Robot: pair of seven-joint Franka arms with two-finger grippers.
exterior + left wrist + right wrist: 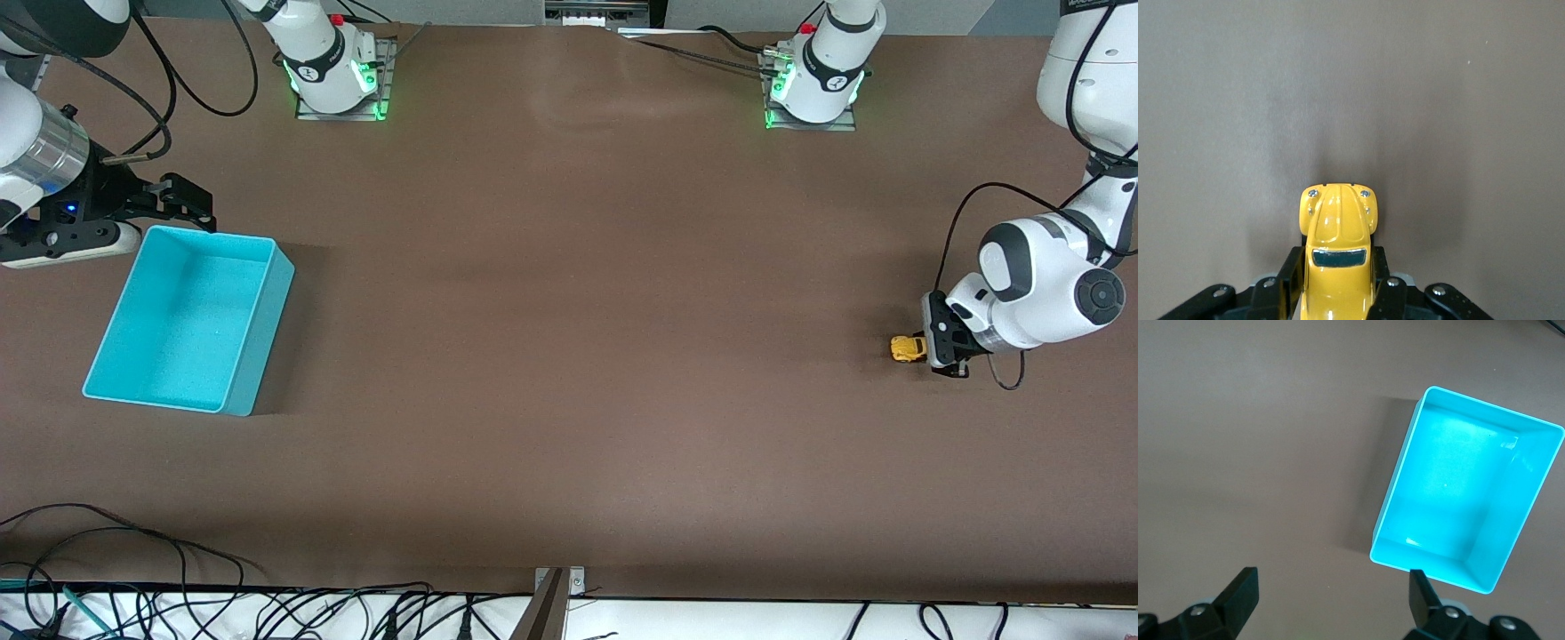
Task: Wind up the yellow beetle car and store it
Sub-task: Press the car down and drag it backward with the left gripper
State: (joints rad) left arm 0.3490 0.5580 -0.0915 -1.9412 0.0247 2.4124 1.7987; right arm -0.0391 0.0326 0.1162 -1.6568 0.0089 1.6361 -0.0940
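Note:
The yellow beetle car (908, 348) sits low at the brown table near the left arm's end, its rounded hood pointing away from the arm. My left gripper (933, 342) is shut on the yellow beetle car (1337, 253); both black fingers (1288, 280) press its sides just past the dark windscreen. The turquoise bin (191, 318) stands empty at the right arm's end of the table. My right gripper (191, 206) hovers open by the bin's rim that lies farthest from the front camera, and its wrist view shows the turquoise bin (1465, 497) with nothing between the fingers (1239, 590).
Two arm bases (336, 76) with green lights stand along the table edge farthest from the front camera. Cables (133, 560) trail over the edge nearest that camera. A broad stretch of bare brown tabletop (578, 338) lies between the car and the bin.

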